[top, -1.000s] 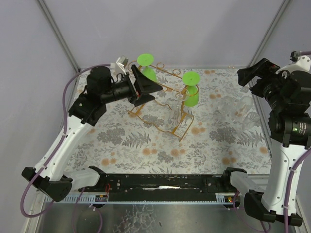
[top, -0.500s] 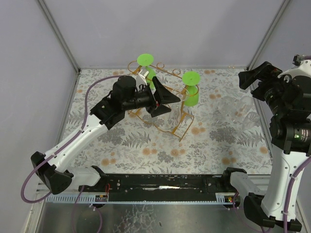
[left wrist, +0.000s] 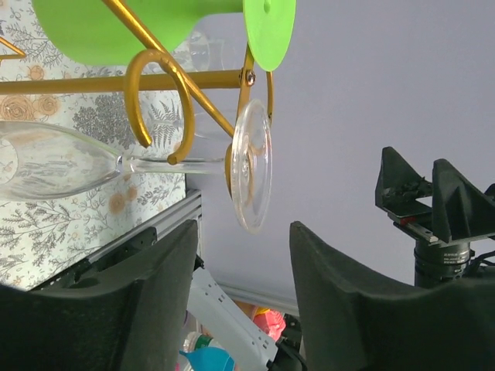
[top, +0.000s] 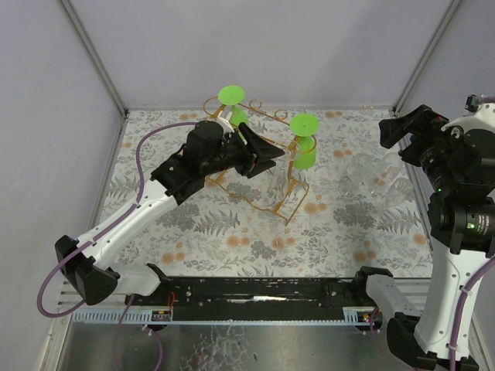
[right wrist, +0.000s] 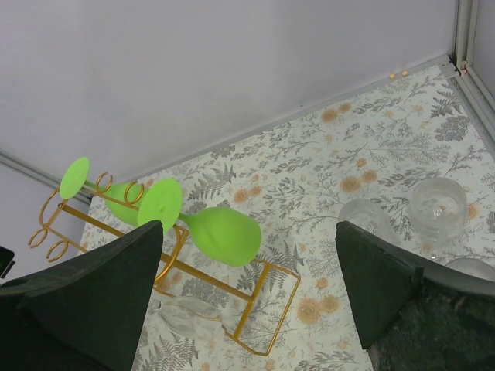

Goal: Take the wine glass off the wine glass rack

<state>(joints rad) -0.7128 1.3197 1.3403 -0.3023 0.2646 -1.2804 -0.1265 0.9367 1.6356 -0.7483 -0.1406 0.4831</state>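
The golden wire wine glass rack (top: 249, 189) stands at the back middle of the table. It holds two green glasses (top: 305, 157) and a clear wine glass (left wrist: 62, 161) hung by its stem, its round foot (left wrist: 252, 176) facing my left gripper. My left gripper (left wrist: 241, 232) is open and empty, its jaws level with and just short of that foot; in the top view it (top: 272, 154) is at the rack's middle. My right gripper (top: 398, 127) is open and empty, held high at the right. The rack also shows in the right wrist view (right wrist: 267, 297).
Several clear glasses (top: 385, 176) stand on the floral table at the right, also in the right wrist view (right wrist: 438, 204). Grey walls close in the back and sides. A black rail (top: 255, 290) runs along the near edge.
My left arm swung right, from the rack's left end to the clear glass's foot, jaws still open. The right arm shifted slightly.
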